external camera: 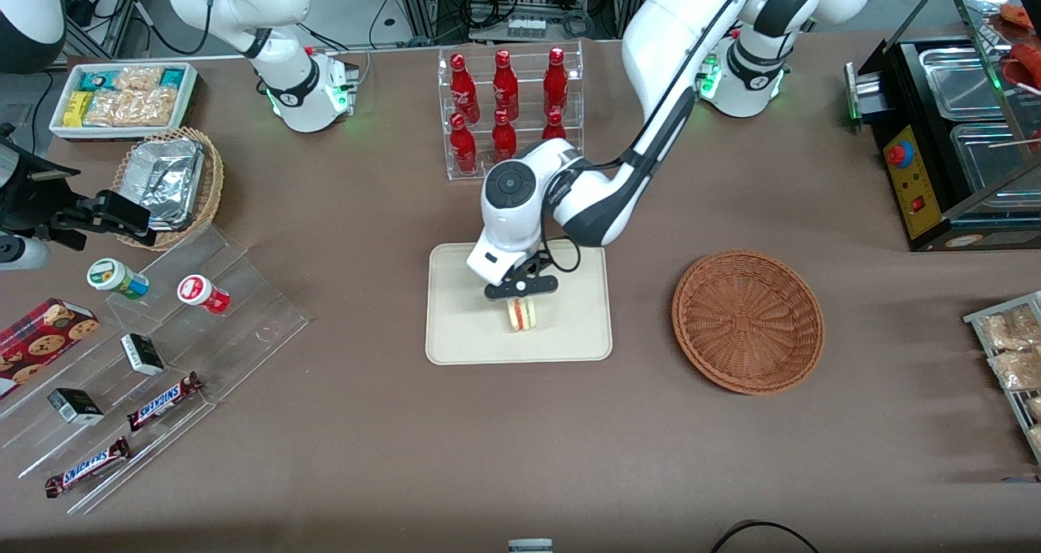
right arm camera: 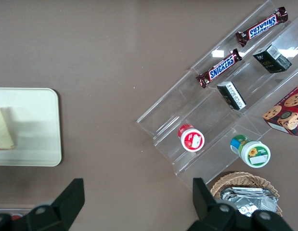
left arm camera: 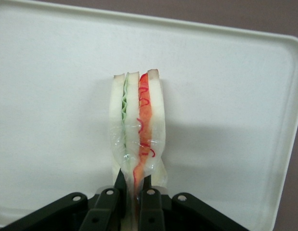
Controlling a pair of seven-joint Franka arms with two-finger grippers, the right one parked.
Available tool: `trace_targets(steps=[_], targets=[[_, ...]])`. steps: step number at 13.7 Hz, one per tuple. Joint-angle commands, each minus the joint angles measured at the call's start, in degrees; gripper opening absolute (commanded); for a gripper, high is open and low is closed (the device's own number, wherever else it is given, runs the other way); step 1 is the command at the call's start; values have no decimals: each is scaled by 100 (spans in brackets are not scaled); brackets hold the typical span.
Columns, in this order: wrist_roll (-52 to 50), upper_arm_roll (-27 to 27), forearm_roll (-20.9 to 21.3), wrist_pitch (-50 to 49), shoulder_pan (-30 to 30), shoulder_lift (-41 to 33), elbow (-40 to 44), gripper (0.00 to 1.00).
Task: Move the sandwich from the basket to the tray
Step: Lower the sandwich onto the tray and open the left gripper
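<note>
Tool (external camera: 521,295) over tray (external camera: 455,341) centre, clamped on sandwich (external camera: 522,314) – wedge held on edge just above the tray, cut side up; basket (external camera: 748,321) well apart at tray's 3 o'clock on table (external camera: 520,439) – nothing in it

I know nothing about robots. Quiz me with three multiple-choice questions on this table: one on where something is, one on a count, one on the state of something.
1. Where is the sandwich?
A. in the basket
B. over the tray, in the gripper
C. on the bare table

2. How many red bottles stand in the clear rack?
A. four
B. six
C. nine

3. What is the gripper doing?
A. shut on the sandwich
B. open above the basket
C. shut on a bottle

Answers: 1 B, the wedge sits above the cream tray. 2 B, two rows of three. 3 A, the wrist view shows the fingers pinching its wrapped edge; the basket is empty.
</note>
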Motion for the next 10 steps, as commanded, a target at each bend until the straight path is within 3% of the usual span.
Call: trace_targets(steps=[1, 2, 3, 4, 10], targets=[[-10, 89, 97, -1, -112, 183, 231, 0], [-10, 89, 140, -1, -120, 210, 231, 11], [-1, 89, 245, -1, -112, 184, 214, 62], [-1, 89, 255, -18, -85, 166, 222, 97], [-19, 80, 167, -940, 362, -632, 214, 100]])
